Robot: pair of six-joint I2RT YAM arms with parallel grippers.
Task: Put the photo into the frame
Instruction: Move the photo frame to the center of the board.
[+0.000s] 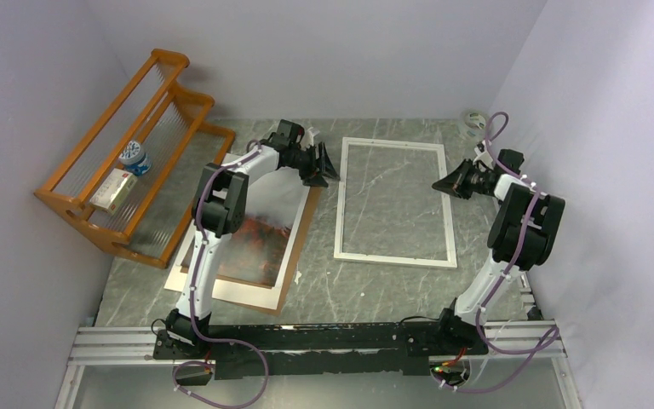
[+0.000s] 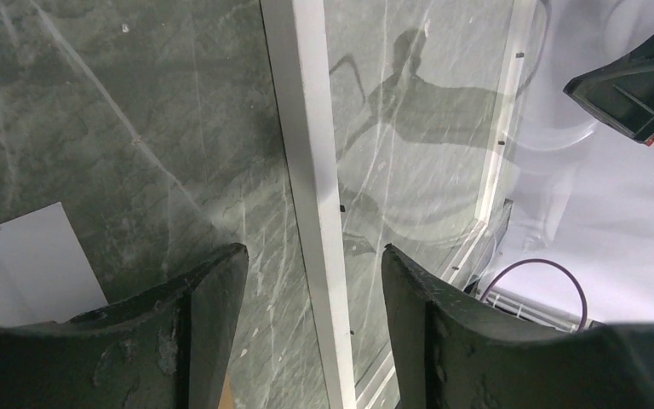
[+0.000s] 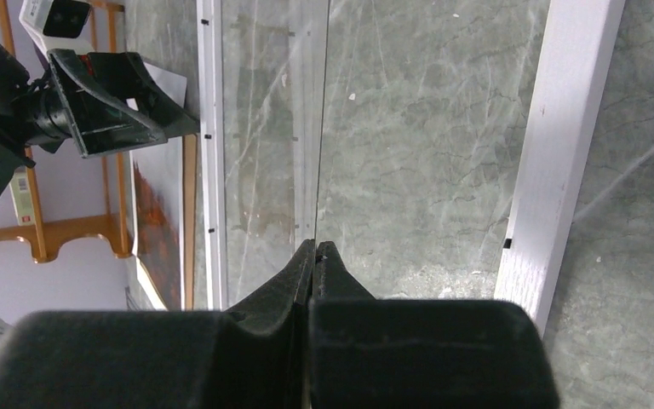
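The white frame (image 1: 396, 256) lies flat mid-table. My left gripper (image 1: 328, 166) is open at its left rail. In the left wrist view the left rail (image 2: 302, 128) runs between the fingers of the left gripper (image 2: 313, 249), touching neither. My right gripper (image 1: 438, 183) is over the right rail (image 3: 562, 128). In the right wrist view the right gripper (image 3: 316, 244) is shut on the thin raised edge of the clear pane (image 3: 264, 128). The photo (image 1: 260, 234), red-orange trees with a white border, lies left of the frame on a brown board (image 1: 300, 247).
An orange wooden rack (image 1: 128, 162) holding a box and a small jar stands at the far left. A roll of tape (image 1: 475, 122) sits in the far right corner. Walls close in on both sides; the arms' base rail runs along the near edge.
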